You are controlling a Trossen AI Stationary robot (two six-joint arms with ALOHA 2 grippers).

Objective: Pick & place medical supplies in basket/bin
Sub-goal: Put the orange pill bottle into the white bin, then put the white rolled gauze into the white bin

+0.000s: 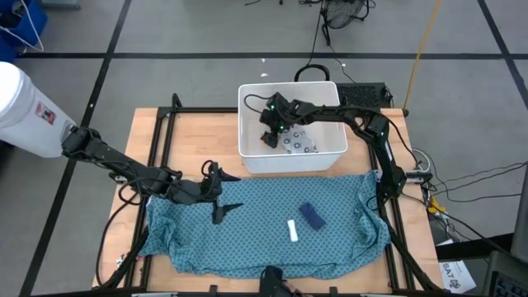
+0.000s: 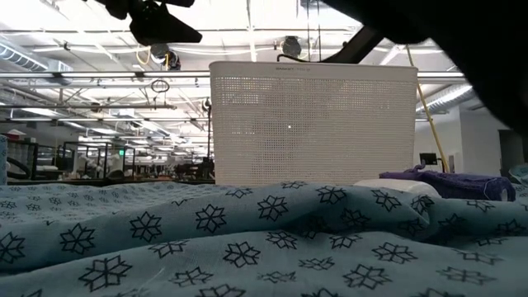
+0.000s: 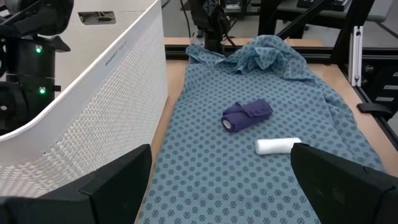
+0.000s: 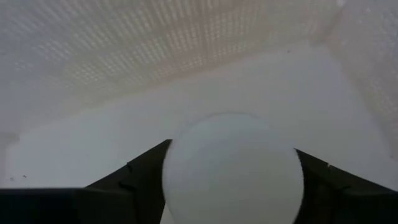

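My right gripper reaches down inside the white tub near its left wall, shut on the pill bottle. Only the bottle's round white cap shows, seen end-on; the orange body is hidden. The flat white packet with ring prints lies on the tub floor beside it. The dark blue block and the small white tube lie on the teal cloth. My left gripper hovers open over the cloth's left part, level, facing the block and the tube. My right gripper has the pill bottle between its two fingers, one on each side of the bottle just behind the white cap. The cap faces up, away from the tub's floor. The fingers point down into the tub from above. Whether the bottle rests on the floor does not show.
The tub's perforated wall stands close beside my left gripper and rises behind the cloth. The cloth lies bunched at the right and near edges. A white cylindrical container with a red label stands off the table's far left corner.
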